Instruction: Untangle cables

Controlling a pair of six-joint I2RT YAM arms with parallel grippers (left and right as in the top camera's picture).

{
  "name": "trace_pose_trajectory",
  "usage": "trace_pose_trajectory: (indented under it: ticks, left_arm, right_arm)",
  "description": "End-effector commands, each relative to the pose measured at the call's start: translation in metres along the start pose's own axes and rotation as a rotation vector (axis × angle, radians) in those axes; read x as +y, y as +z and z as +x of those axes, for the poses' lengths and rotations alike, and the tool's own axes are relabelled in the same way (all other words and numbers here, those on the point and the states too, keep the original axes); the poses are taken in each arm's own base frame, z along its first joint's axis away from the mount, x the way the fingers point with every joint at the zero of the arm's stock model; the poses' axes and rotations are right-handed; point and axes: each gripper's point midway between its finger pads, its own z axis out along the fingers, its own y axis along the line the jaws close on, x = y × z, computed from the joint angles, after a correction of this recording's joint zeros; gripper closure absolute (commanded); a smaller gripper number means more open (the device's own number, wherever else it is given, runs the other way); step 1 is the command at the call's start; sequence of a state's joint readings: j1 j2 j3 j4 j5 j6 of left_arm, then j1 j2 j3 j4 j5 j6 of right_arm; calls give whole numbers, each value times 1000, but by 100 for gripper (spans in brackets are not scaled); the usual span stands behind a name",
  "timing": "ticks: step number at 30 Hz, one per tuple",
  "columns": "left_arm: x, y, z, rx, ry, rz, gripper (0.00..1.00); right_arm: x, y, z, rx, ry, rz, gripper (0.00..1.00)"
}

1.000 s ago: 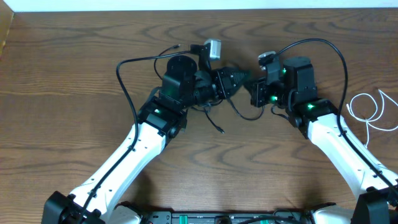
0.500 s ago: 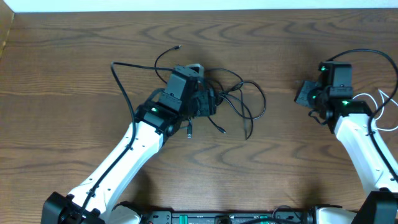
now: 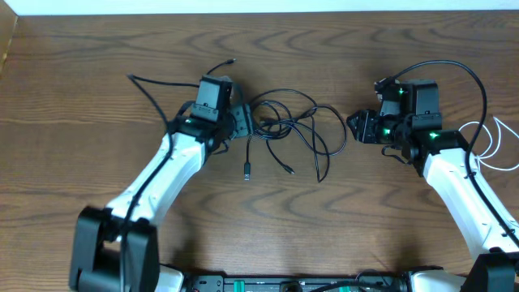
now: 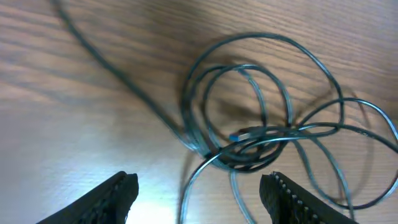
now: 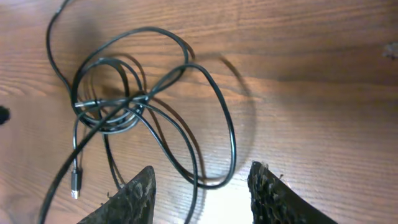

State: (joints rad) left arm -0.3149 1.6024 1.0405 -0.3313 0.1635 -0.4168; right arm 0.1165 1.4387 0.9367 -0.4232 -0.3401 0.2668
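A tangle of thin black cables [image 3: 292, 130] lies on the wooden table between my two arms, with loose plug ends at its front. It shows as looped coils in the left wrist view [image 4: 249, 124] and in the right wrist view [image 5: 118, 106]. My left gripper [image 3: 242, 126] is open at the tangle's left edge, with cable strands lying below its fingers [image 4: 199, 199]. My right gripper [image 3: 361, 128] is open just right of the tangle, with no cable between its fingertips [image 5: 202, 193]. A white cable [image 3: 486, 142] lies at the far right.
Thicker black wires run from the arms: one arcs over the right arm [image 3: 462, 77], another trails out left of the left arm [image 3: 150, 93]. A pale wall strip [image 3: 259, 6] borders the table's far edge.
My left gripper has let the tangle drop and pulled back to the left of it. My right gripper swung far right, then came back toward the tangle's right edge.
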Motion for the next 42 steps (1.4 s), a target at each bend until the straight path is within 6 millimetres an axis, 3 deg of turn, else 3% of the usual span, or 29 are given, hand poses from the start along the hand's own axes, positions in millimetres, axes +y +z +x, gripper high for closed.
trace_pose_trajectory:
  ticks: [1, 6, 16, 18, 19, 22, 24, 26, 31, 35, 38, 42]
  left_arm:
    - [-11, 23, 6, 47, 17, 74, 31]
    - [-3, 59, 12, 68, 10, 61, 32]
    - [8, 83, 22, 91, 6, 30, 36]
    - [11, 89, 29, 115, 3, 25, 44]
    - [9, 90, 30, 125, 1, 40, 54]
    - [1, 89, 31, 135, -2, 82, 71]
    - [-9, 87, 31, 143, 0, 140, 89]
    - [-21, 83, 29, 143, 4, 200, 92]
    - [-53, 46, 6, 83, 29, 328, 93]
    - [-96, -20, -20, -9, 80, 517, 92]
    - [-118, -70, -36, -91, 84, 618, 93]
    - [-139, -113, -47, -155, 100, 734, 93]
  right_arm:
    - [0, -5, -2, -9, -23, 16, 55]
    - [-4, -5, 9, 32, -8, 35, 55]
    - [-11, -6, 19, 71, 7, 72, 57]
    - [-11, -6, 20, 76, 9, 73, 57]
    - [-11, -6, 20, 77, 9, 73, 57]
    - [-11, -6, 20, 77, 9, 74, 57]
    - [-12, -6, 20, 77, 9, 74, 57]
    - [-12, -7, 20, 75, 9, 79, 57]
    - [-17, -7, 18, 66, 6, 106, 56]
    - [-12, -6, 15, 54, 2, 80, 50]
    - [7, -5, 14, 57, -26, -19, 42]
    - [47, -6, 10, 43, -94, -210, 35]
